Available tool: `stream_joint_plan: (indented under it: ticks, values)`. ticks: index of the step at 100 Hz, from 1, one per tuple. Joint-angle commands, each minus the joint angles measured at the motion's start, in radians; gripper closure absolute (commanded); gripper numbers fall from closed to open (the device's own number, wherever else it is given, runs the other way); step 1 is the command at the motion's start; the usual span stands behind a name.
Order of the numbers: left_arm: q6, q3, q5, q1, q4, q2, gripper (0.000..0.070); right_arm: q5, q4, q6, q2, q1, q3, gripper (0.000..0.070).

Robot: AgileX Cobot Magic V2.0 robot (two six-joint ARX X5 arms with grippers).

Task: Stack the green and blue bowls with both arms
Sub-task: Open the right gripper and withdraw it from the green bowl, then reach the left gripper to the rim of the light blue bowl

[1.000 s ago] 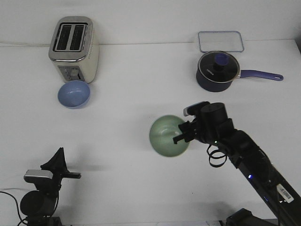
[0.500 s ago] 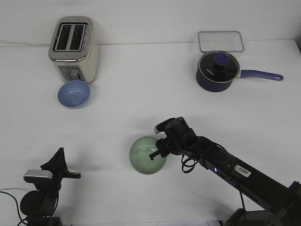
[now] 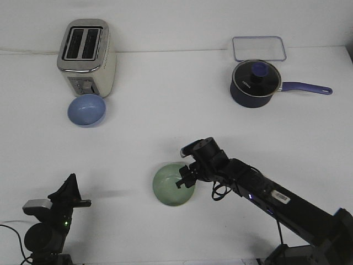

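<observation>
Because the white desk [image 3: 165, 116] is wide, the toaster [image 3: 87, 55] serves as landmark; the right arm [image 3: 265, 196] reaches in from well to its right and nearer the robot, its hand [image 3: 185, 178] pinching the rim of the green bowl [image 3: 173, 185], seemingly so it can be set at mid-desk; the left hand [image 3: 70, 193] idles below the toaster, its gripper shut; the blue bowl [image 3: 87, 109] sits just before the toaster, probably awaiting pickup.

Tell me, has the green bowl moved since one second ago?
Yes. The green bowl, at the right tool, went left and toward the camera, farther from the saucepan.
</observation>
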Motion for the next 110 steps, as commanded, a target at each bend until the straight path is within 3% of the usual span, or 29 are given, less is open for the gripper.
stream_joint_plan:
  ticks: [1,13,28,50,68,73,83,86,110]
  values:
    - [-0.099,0.031,0.001,0.0,0.0,0.012,0.0688,0.001,0.016,-0.03,-0.07,-0.023,0.019,0.0423]
    - [-0.175,0.105,0.004,0.0,-0.002,0.079,0.0688,0.001,0.015,-0.045,-0.214,-0.101,0.019,0.0423]
    - [-0.172,0.261,0.005,0.002,-0.051,0.265,0.0686,0.032,0.015,-0.084,-0.386,-0.191,0.015,0.0423]
    - [0.014,0.602,0.013,0.011,-0.153,0.739,0.0686,0.177,0.103,-0.109,-0.61,-0.234,-0.153,0.0423]
    - [0.076,0.946,0.021,0.077,-0.306,1.126,0.0678,0.183,0.151,-0.052,-0.773,-0.242,-0.332,0.0423]
    - [0.075,1.03,0.032,0.095,-0.34,1.214,0.0599,0.183,0.139,-0.034,-0.805,-0.242,-0.361,0.0423]
    - [0.079,1.174,0.073,0.13,-0.385,1.366,0.0236,0.183,0.108,-0.024,-0.847,-0.242,-0.389,0.0423]
    - [0.082,1.21,0.084,0.14,-0.391,1.407,0.0173,0.183,0.099,-0.025,-0.855,-0.242,-0.391,0.0423]
    - [0.119,1.383,0.098,0.17,-0.437,1.667,0.0163,0.183,0.095,-0.025,-0.872,-0.242,-0.391,0.0423]
